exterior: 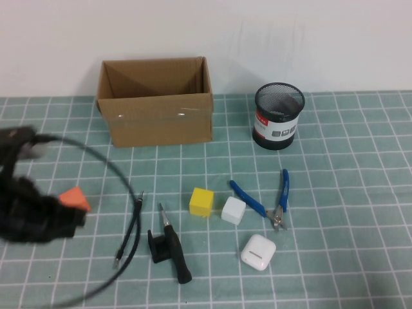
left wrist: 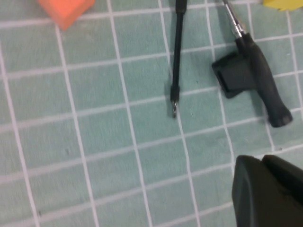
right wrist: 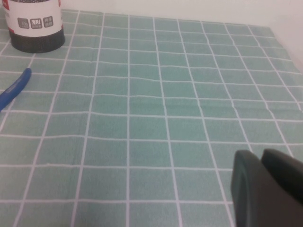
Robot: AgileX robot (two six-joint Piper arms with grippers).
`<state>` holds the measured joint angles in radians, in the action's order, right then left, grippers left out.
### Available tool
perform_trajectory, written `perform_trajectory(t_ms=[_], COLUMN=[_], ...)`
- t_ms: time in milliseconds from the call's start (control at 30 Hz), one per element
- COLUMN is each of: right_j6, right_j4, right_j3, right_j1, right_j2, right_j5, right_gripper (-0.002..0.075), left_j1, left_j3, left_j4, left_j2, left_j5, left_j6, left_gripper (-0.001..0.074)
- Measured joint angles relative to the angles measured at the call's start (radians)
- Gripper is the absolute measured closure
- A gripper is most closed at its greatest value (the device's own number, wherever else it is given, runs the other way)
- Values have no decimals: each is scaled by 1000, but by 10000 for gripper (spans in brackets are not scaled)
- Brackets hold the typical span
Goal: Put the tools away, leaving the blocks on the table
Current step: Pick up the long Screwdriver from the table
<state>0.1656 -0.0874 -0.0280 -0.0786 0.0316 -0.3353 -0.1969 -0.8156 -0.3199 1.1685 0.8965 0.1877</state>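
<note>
Teal-green gridded table (exterior: 360, 193). Left gripper (exterior: 29, 215) hangs blurred over the table's left edge in the high view; it is shut on nothing. The small orange cube (exterior: 76, 198) sits just beside it, on its right. The thin black pen-like rod tool (exterior: 129, 230) lies further right, well clear of the gripper, angled on the grid. Next over, the thick black-handled screwdriver with metal shaft (exterior: 174, 246) lies touching a small black L-shaped bracket (exterior: 156, 245). Yellow cube (exterior: 201, 201) and white cube (exterior: 233, 210) stand close together near the table's middle, the blue-handled pliers (exterior: 270, 196) just to their right. White rounded glossy case (exterior: 258, 252) lies on the near side of the white cube. At the far side: open brown cardboard box (exterior: 155, 102) and black mesh pen cup (exterior: 278, 116). Right gripper (right wrist: 267, 189) shows only in its own wrist view, over bare grid; it is shut on nothing.
</note>
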Motion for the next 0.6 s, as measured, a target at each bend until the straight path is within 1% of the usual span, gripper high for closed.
perform_trajectory(t_ms=[133,200,333,467,600], right_j6=[0,0,0,0,0], right_j4=[0,0,0,0,0], right_j3=[0,0,0,0,0], right_j1=[0,0,0,0,0], right_j2=[0,0,0,0,0], right_j5=[0,0,0,0,0], right_gripper=[733,733,733,733,733], left_j1=[-19,-49,-140,-218,-247], left_j3=[-136,-197,-325,-456,-537], left_j4=[17,44,96,142,166], left_j2=[174,241,368,488,580], left_j5=[26,35,50,108,158], left_j6=[26,28,-3,-37,-66], left_gripper=[739,739,739,739,739])
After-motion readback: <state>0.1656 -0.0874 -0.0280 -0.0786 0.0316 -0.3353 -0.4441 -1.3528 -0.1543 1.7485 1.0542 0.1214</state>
